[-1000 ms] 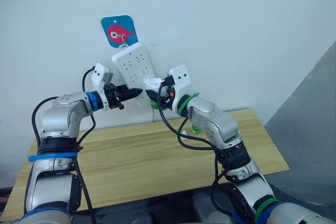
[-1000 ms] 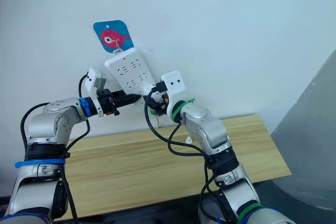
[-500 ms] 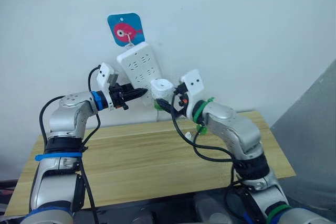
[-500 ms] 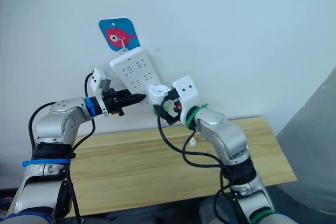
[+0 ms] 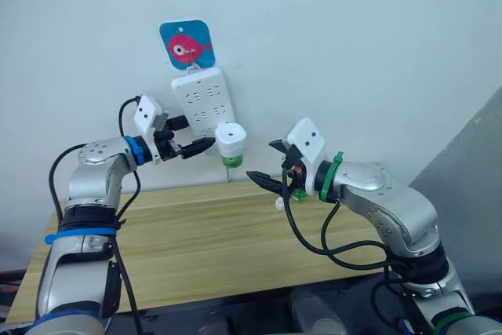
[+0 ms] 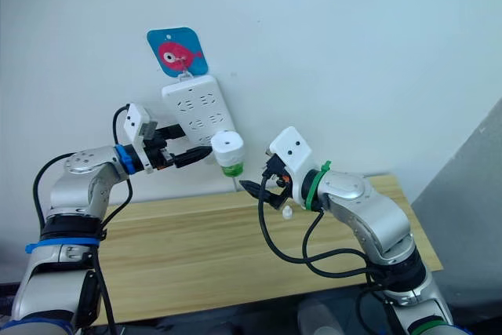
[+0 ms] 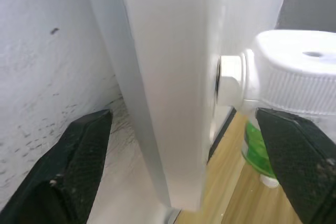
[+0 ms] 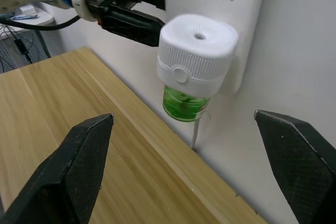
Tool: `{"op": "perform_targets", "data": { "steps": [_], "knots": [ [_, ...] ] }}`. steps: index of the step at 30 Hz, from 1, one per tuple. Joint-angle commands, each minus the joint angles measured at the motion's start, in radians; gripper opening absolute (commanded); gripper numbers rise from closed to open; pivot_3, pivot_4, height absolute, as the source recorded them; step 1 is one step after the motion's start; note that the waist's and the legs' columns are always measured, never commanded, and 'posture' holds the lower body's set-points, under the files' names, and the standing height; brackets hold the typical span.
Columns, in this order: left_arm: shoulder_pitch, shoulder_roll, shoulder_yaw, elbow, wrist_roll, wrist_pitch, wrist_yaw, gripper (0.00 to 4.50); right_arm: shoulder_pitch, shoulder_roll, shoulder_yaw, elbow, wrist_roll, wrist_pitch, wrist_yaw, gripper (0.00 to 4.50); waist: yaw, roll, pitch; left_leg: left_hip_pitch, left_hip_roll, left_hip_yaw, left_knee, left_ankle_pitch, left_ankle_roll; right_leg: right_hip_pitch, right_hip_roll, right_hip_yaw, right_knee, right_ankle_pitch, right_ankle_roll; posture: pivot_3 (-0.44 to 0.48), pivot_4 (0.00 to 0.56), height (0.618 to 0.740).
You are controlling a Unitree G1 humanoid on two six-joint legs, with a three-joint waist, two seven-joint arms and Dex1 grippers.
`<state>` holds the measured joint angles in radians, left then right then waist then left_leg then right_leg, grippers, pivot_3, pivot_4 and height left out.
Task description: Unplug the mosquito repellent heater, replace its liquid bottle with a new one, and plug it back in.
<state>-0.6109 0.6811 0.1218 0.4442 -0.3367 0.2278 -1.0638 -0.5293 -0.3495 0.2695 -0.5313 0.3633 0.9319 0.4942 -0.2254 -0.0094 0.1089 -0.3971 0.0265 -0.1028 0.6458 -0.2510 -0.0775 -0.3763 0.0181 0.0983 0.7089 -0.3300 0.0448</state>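
Heater: the mosquito repellent heater (image 5: pixel 230 138) sits plugged into the lower end of the white power strip (image 5: pixel 199 101) on the wall, vent hole up, above the wooden table (image 5: pixel 196 241).
Bottle: a green liquid bottle (image 8: pixel 184 104) hangs under the heater's white body.
Strip: it hangs from a hook on a blue card with a red fish (image 5: pixel 187 44).
Left gripper: the left gripper (image 5: pixel 194 147) is at the strip's lower end, just beside the heater; its fingers are spread, one on the wall side of the strip and one (image 7: pixel 302 156) in front by the bottle, clamping nothing.
Right gripper: the right gripper (image 6: pixel 257 187) hangs over the table, apart from the heater and below it, fingers spread wide and empty.
Small object: something small and white (image 6: pixel 287 212) lies on the table near the right gripper; I cannot tell what it is.
Left wrist view: shows the strip edge-on and the heater's plug stub (image 7: pixel 231 80) pressed against its face.
Right wrist view: shows the heater's front button, the vent and a thin cord (image 8: pixel 195 134) dropping from the strip behind the bottle.
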Motion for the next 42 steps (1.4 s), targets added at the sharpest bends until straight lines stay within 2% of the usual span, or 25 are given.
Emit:
{"op": "perform_targets", "data": {
  "steps": [1,5,10,12,13,18,24,28,32,42],
  "knots": [
    [0.046,0.061,0.064,-0.076,-0.017,-0.008,-0.001,4.47,-0.01,-0.025,0.013,-0.022,-0.022,-0.113,0.048,4.5,0.002,0.0,0.0,0.0,0.0,0.0,0.0,0.0,0.0,0.0,0.0,0.0,0.0,-0.001,0.001,-0.112,0.039,0.74],
    [0.181,0.112,0.12,-0.217,-0.025,0.002,0.025,4.47,0.015,-0.03,0.054,0.012,-0.04,-0.28,0.131,4.5,0.019,0.0,0.0,0.0,0.0,-0.002,-0.001,0.0,0.0,0.0,0.0,-0.002,0.001,-0.001,0.001,-0.076,0.041,0.74],
    [0.423,0.169,0.206,-0.454,-0.072,0.043,-0.011,4.47,-0.006,0.023,0.081,0.097,-0.045,-0.312,0.133,4.5,0.044,-0.002,-0.001,-0.001,0.001,-0.003,-0.001,0.0,0.0,0.0,-0.002,-0.002,-0.001,0.0,-0.002,-0.035,0.047,0.74],
    [0.489,0.174,0.229,-0.525,-0.101,0.066,-0.01,4.5,-0.018,0.053,0.083,0.132,-0.058,-0.307,0.108,4.14,0.06,-0.002,-0.001,-0.001,0.002,-0.003,-0.001,0.0,0.0,0.0,-0.002,-0.001,-0.001,0.0,-0.002,-0.027,0.048,0.74],
    [0.526,0.167,0.246,-0.579,-0.137,0.104,-0.003,4.5,-0.025,0.068,0.09,0.151,-0.07,-0.312,0.099,3.92,0.068,-0.002,-0.001,-0.001,0.002,-0.003,-0.001,0.0,0.0,0.0,-0.003,-0.001,-0.001,0.0,-0.002,-0.018,0.049,0.74],
    [0.69,0.131,0.29,-0.85,-0.276,0.233,0.046,4.5,-0.03,0.14,0.111,0.21,-0.115,-0.315,0.051,2.15,0.112,-0.002,-0.001,-0.001,0.002,-0.002,-0.001,0.0,-0.001,0.001,-0.003,-0.003,0.0,0.0,-0.002,0.003,0.055,0.74],
    [0.819,0.044,0.283,-1.038,-0.283,0.203,0.135,4.5,-0.004,0.201,0.13,0.231,-0.155,-0.314,-0.007,0.07,0.143,-0.002,-0.001,0.001,0.001,0.0,-0.001,0.0,-0.001,0.002,-0.002,-0.002,-0.001,0.0,-0.002,0.005,0.056,0.74],
    [0.879,-0.009,0.257,-1.095,-0.267,0.182,0.185,4.5,-0.001,0.226,0.125,0.253,-0.183,-0.318,-0.044,0.03,0.143,-0.002,-0.001,0.002,0.0,0.0,-0.001,0.0,-0.001,0.002,-0.002,-0.002,0.0,0.0,-0.003,-0.001,0.056,0.74],
    [0.865,-0.042,0.223,-1.098,-0.242,0.162,0.234,4.5,0.0,0.242,0.11,0.281,-0.205,-0.319,-0.077,0.03,0.144,-0.002,-0.001,0.003,0.0,0.0,-0.001,0.001,-0.002,0.003,-0.001,-0.002,0.0,0.0,-0.003,-0.001,0.056,0.74],
    [0.832,-0.043,0.179,-1.077,-0.217,0.141,0.259,4.5,0.004,0.264,0.087,0.306,-0.209,-0.309,-0.105,0.03,0.143,-0.002,-0.001,0.003,0.0,0.001,-0.001,0.001,-0.003,0.003,0.0,-0.002,0.0,0.0,-0.003,-0.005,0.05,0.74]
  ]
}}
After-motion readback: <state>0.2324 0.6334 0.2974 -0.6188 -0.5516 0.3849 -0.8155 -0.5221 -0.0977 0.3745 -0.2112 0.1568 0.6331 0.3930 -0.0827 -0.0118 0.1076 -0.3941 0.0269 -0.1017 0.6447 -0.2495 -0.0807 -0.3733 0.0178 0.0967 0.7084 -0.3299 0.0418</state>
